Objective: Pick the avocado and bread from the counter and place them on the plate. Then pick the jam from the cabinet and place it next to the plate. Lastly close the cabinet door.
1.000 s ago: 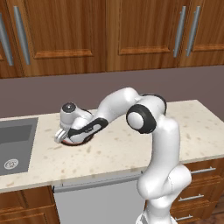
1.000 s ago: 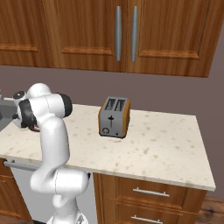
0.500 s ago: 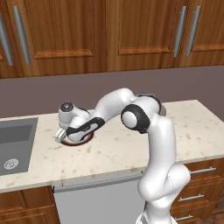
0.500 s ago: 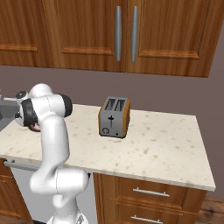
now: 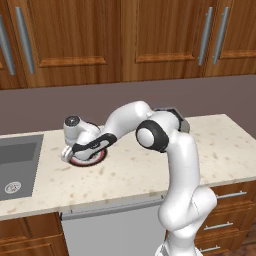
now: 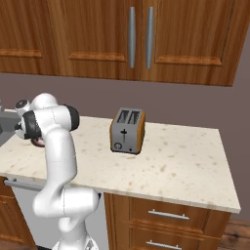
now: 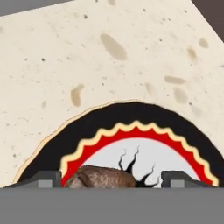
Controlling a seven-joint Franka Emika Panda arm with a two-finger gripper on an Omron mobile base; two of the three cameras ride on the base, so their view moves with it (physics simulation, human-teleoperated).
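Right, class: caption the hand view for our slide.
Open jaws straddle the bread lying on the plate, set on the counter.

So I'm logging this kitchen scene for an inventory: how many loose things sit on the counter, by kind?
Plate: 1
Bread on the plate: 1
Toaster: 1
Total: 3, all on the counter
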